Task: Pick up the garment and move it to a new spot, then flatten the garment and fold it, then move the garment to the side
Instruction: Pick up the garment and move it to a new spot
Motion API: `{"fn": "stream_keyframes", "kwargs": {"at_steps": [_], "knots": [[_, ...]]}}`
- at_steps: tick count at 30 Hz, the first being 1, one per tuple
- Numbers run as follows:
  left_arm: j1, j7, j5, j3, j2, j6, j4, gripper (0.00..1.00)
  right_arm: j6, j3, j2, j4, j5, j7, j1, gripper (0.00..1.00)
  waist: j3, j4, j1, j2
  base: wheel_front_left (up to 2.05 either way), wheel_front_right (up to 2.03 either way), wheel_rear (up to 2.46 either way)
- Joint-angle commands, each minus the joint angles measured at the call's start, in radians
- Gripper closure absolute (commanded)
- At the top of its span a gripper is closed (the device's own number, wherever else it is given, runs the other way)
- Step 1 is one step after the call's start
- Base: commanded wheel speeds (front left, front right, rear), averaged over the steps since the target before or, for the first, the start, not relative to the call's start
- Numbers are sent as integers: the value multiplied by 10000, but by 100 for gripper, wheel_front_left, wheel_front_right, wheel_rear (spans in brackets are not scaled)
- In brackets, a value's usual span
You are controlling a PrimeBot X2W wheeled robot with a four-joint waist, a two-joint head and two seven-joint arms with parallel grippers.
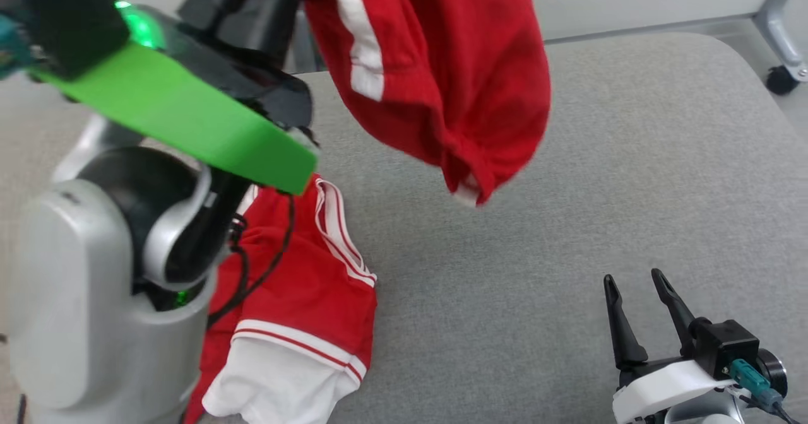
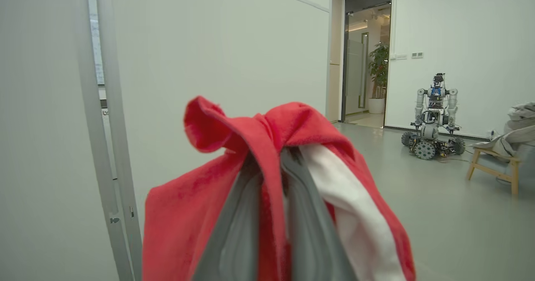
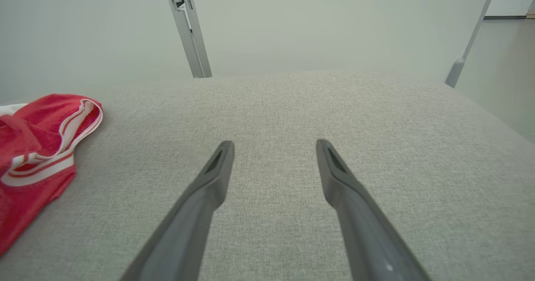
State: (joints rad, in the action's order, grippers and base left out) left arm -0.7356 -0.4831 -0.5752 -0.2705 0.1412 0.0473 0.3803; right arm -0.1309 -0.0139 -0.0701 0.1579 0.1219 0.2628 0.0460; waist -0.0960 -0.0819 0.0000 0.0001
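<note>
One red garment (image 1: 442,64) with a white stripe hangs bunched from the robot's left gripper (image 2: 271,155), whose jaws are pinched narrow on a fold of the cloth, above the far middle part of the grey cloth-covered desk (image 1: 568,222). Its length drops straight down, the lowest hem clear of the desk. A second red-and-white piece (image 1: 303,285) lies crumpled by the left edge. The right gripper (image 1: 631,277) waits wide and empty at the near right corner, well apart. Bare desk between them looks the likely landing spot, and the left arm is nearer.
</note>
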Motion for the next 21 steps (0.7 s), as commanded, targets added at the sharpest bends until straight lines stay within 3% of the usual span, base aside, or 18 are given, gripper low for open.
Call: {"fn": "stream_keyframes", "kwargs": {"at_steps": [1,10,16,20,21], "knots": [[-58,36,-4,-215,-127,25,-165,100,3,4,43,19,70,31,-64,0,-22,-759,0,-1,0,0,0],[1663,1472,392,-2507,-790,-44,-2450,100,3,68,164,87,204,31,80,0,-362,-1834,0,-1,0,0,0],[2432,3086,544,-3969,-878,19,-5156,100,3,190,182,103,214,31,29,0,-573,-1948,0,-1,0,0,0],[2376,4265,332,-4768,-897,-164,-6900,100,3,52,187,156,118,33,-34,0,-558,-1855,0,-1,0,0,0],[2309,4630,212,-4901,-889,-256,-7306,90,3,-2,187,159,93,31,-85,0,-539,-1824,0,-1,0,0,0]]}}
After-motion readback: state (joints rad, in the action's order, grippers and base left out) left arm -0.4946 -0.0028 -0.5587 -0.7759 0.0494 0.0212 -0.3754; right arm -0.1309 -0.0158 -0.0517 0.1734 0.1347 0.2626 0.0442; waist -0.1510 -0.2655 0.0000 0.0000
